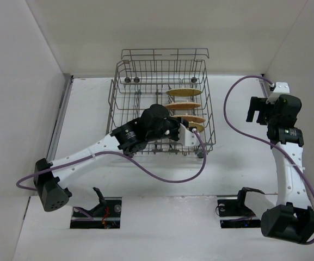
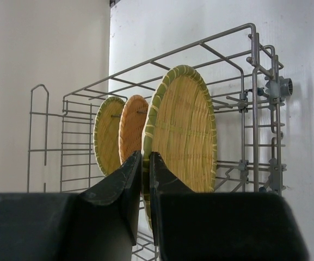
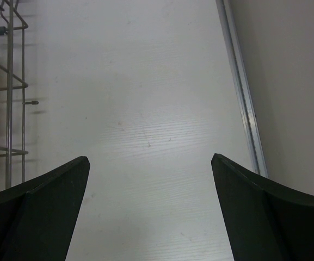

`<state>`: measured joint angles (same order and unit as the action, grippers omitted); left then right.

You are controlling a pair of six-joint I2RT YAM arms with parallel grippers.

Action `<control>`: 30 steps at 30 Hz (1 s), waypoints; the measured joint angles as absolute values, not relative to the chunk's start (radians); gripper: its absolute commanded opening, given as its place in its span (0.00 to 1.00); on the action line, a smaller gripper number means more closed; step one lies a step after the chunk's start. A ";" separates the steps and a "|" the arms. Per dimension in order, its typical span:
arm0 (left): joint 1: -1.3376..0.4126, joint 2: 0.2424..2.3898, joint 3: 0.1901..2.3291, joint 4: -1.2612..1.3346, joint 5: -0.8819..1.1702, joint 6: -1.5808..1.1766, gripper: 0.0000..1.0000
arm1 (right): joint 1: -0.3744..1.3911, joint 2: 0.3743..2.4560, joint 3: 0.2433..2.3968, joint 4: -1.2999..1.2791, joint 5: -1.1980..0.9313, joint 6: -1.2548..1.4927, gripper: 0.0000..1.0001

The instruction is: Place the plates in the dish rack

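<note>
**Placing the last plate (image 2: 185,128) in the rack (image 2: 253,109)**

Pinching the plate's rim in the left gripper (image 2: 146,156), fingers almost together with the thin edge between them. Holding it upright inside the rack; cannot tell whether its bottom sits among the tines, hidden behind the fingers. Beyond it, two more plates (image 2: 133,128) standing in a row, near but apart. From above, counting four in all, upright in the rack's right half, none seen outside it. Well off to the right, idling with the right gripper (image 3: 150,157) spread wide over the table (image 3: 146,81), holding nothing.

Judged as the closing step of the loading. Next: make sure the rim rests between tines, ease the fingers apart so nothing tips, then draw straight back without nudging the neighbours or snagging a wire.
</note>
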<state>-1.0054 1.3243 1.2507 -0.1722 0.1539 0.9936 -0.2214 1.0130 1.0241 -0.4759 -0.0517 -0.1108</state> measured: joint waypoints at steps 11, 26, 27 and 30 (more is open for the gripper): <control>-0.987 1.353 1.247 -0.151 0.193 0.995 0.00 | -0.221 1.023 1.024 -0.476 -0.052 -0.110 1.00; -0.986 1.397 1.203 -0.110 0.216 0.986 0.00 | -0.221 1.023 1.019 -0.475 -0.052 -0.112 1.00; -0.986 1.397 1.199 -0.110 0.217 0.986 0.00 | -0.222 1.023 1.018 -0.476 -0.052 -0.112 1.00; -0.982 1.397 1.185 -0.108 0.220 0.982 0.03 | -0.223 1.023 1.016 -0.476 -0.052 -0.112 1.00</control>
<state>-0.9825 1.3972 1.1851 -0.1081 0.2195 0.9821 -0.2230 1.0233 1.0161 -0.4759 -0.0525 -0.1120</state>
